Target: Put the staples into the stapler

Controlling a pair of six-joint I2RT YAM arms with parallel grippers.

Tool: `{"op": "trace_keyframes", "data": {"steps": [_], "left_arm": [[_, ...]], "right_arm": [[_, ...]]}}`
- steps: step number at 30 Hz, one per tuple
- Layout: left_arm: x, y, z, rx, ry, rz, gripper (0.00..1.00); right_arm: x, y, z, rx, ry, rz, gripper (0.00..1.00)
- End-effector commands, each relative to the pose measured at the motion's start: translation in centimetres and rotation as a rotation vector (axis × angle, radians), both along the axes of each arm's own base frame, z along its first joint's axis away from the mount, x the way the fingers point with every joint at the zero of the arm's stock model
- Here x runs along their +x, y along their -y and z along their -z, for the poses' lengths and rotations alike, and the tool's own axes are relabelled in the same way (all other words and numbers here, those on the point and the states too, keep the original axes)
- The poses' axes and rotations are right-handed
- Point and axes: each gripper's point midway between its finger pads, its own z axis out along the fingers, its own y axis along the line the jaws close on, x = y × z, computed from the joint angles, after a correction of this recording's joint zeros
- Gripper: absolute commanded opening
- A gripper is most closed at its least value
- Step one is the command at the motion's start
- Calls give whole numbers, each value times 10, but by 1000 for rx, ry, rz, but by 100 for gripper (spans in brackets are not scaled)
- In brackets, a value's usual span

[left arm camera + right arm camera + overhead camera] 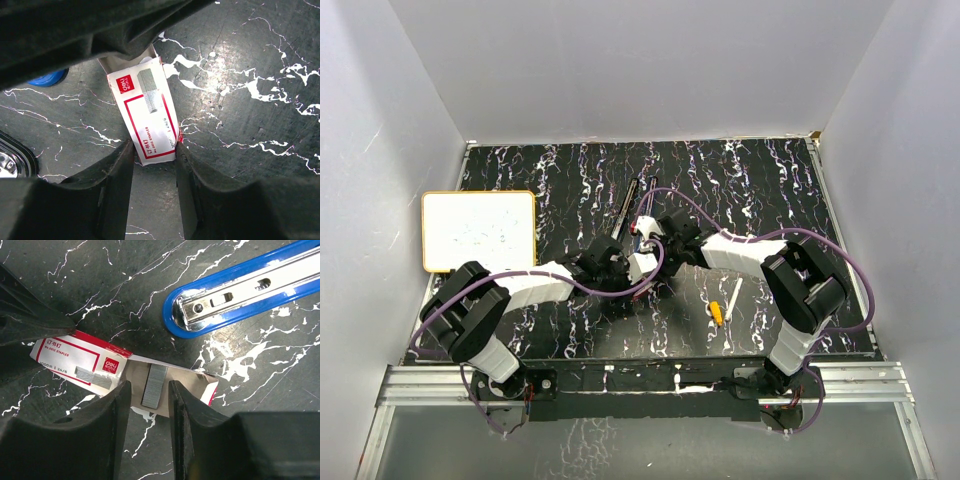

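Note:
The staples box (147,112), red and white, lies on the dark marbled table at its middle (642,266). My left gripper (154,150) is shut on the box's near end, a finger pressed to each side. The tan inner tray (192,382) is slid out, and a grey strip of staples (154,385) lies in it. My right gripper (147,392) is open, its fingers straddling that strip with a gap on both sides. The blue stapler (240,295) lies opened just beyond, its metal channel facing up, and reaches toward the back of the table (628,208).
A white stick and a separate yellow object lie side by side right of centre. A white board with a yellow rim (480,230) sits at the left. A black-rimmed shiny part (9,160) shows left of the left fingers. White walls close in the table.

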Motion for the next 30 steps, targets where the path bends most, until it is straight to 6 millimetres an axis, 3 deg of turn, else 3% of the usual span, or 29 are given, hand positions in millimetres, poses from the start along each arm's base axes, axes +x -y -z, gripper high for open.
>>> {"op": "trace_keyframes", "data": {"steps": [1, 7, 9, 13, 18, 27, 30], "left_arm": [[-3, -2, 3, 19, -9, 13, 35], [-2, -2, 2, 17, -6, 13, 36], [-2, -1, 1, 16, -2, 12, 35], [-2, -2, 1, 18, 2, 13, 35], [-1, -4, 1, 22, 8, 14, 36], [-1, -4, -1, 23, 18, 20, 36], [-1, -4, -1, 21, 18, 23, 35]], "right_arm": [[8, -14, -27, 56, 65, -31, 39], [15, -8, -17, 11, 81, 7, 37], [17, -8, -19, 11, 87, 14, 32], [19, -10, -27, 21, 100, 16, 22], [15, -17, -44, 68, 105, -28, 16], [11, -20, -55, 66, 127, -117, 15], [10, -18, -50, 54, 114, -123, 22]]}}
